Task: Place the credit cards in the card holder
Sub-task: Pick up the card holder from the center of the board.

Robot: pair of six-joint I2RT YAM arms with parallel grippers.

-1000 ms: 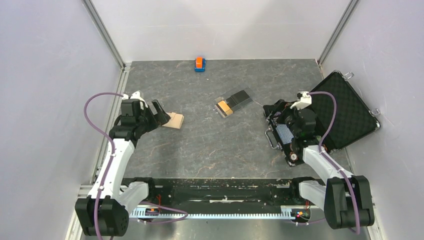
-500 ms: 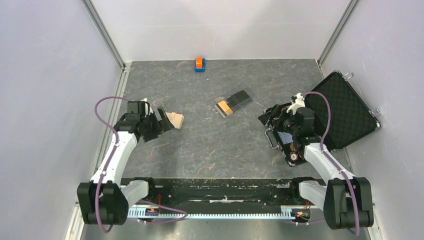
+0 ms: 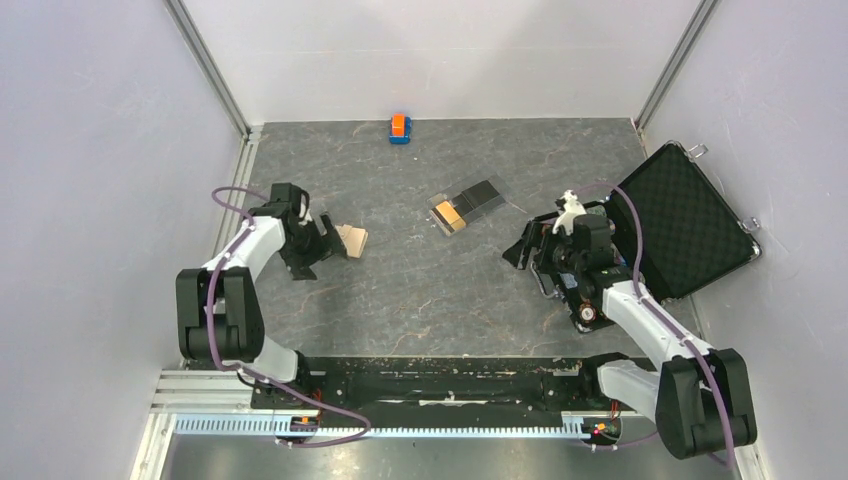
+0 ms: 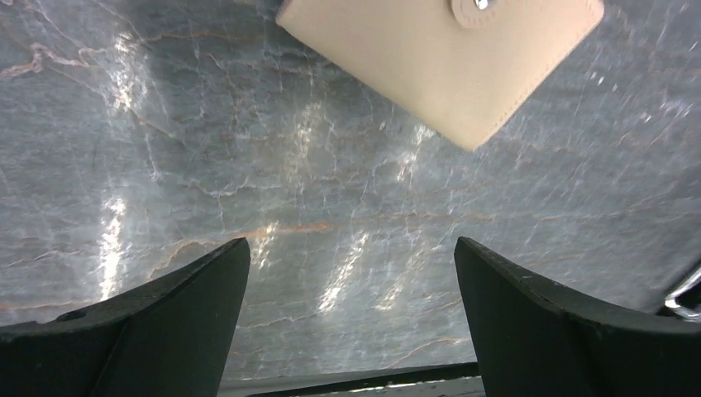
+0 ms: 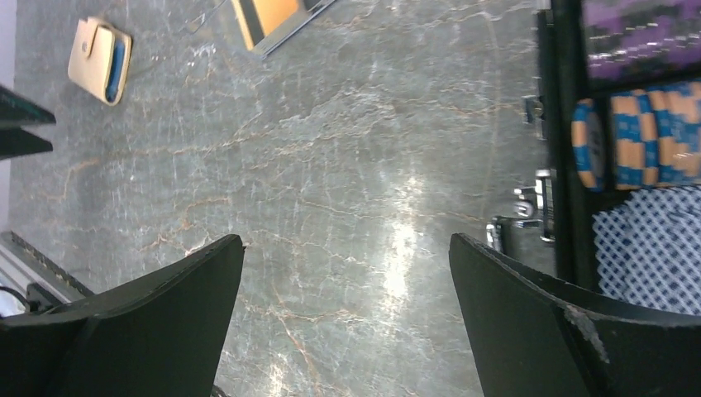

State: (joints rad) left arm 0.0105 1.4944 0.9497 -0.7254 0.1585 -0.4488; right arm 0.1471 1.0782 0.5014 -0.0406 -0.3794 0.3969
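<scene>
Opening stage, nothing in hand: my left gripper [image 4: 349,248] hangs low over the grey marbled tabletop [image 4: 207,149] with its jaws spread wide and empty. The flat tan leather-look card holder [image 4: 438,58] lies closed just ahead of my fingertips, a little toward the right finger, with its snap tab on the far edge. My fingers are not touching it.

My right gripper [image 5: 345,244] is equally wide and empty. It hovers just beside the big black foam-lined case [image 3: 690,220] and its blue-and-orange poker chips [image 5: 636,132]. The credit cards [image 5: 277,16], a small overlapping pile of thin plastic rectangles with black and orange showing, sit on the table well ahead of those fingers, toward the left one. The same holder appears farther off still in the right wrist view, with a blue strip at one edge; I cannot tell what that strip is.

As I judge it, the task is at the approach and no card is lifted. Next, my right gripper must travel forward to the pile and work one thin card off its edge. My left must close the short gap and pin or open the holder. Flat cards on a flat table leave little to grip, so a low, angled pinch looks necessary.
</scene>
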